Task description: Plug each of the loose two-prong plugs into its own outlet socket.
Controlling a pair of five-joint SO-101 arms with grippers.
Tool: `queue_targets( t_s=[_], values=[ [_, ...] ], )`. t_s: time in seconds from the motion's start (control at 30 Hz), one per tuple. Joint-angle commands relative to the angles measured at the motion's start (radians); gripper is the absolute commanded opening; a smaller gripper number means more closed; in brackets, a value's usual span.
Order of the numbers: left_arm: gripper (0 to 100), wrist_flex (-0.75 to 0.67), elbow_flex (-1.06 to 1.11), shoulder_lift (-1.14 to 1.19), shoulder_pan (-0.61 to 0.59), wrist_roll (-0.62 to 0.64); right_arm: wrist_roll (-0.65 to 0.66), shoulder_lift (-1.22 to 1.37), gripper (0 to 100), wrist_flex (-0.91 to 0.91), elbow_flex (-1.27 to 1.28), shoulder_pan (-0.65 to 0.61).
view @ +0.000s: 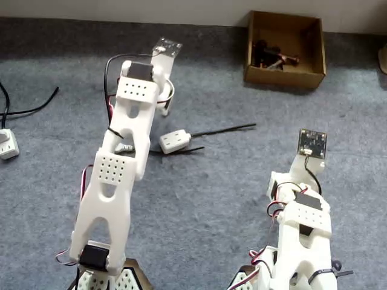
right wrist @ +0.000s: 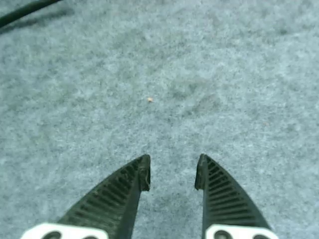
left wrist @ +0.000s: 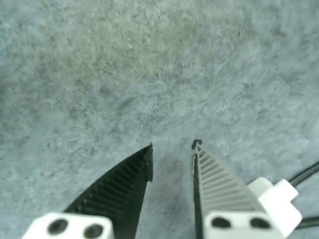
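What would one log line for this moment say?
left gripper: open, near white block | right gripper: open, over carpet | held: nothing

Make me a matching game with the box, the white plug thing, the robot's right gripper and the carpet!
Things:
1 cardboard box
2 white plug block
3 right gripper
4 carpet

Matches:
a grey all over
b open, above bare carpet
c brown, at the far side
d on a black cable, mid-floor

Pairs: 1-c, 2-d, 3-b, 4-a
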Motion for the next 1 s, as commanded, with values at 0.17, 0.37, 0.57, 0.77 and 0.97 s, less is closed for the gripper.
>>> queue_targets(
  t_s=[0.17, 0.37, 0.57, 0.77, 0.97],
  values=[
    [13, 0.08, -0.248, 0.058, 0.005, 0.18, 0.012, -0.019, 15.2, -0.019, -0.004, -0.008],
    [13, 0.081, -0.234, 0.09, 0.001, 0.276, 0.012, -0.019, 15.2, -0.019, -0.004, -0.008],
    [13, 0.087, -0.234, 0.093, 0.001, 0.301, 0.012, -0.019, 15.2, -0.019, -0.004, -0.008],
    [13, 0.087, -0.174, 0.079, 0.018, 0.298, 0.012, -0.019, 15.2, -0.019, -0.004, -0.007],
    [13, 0.087, -0.054, 0.002, 0.019, 0.298, 0.012, -0.019, 15.2, -0.019, -0.004, -0.007]
  ],
)
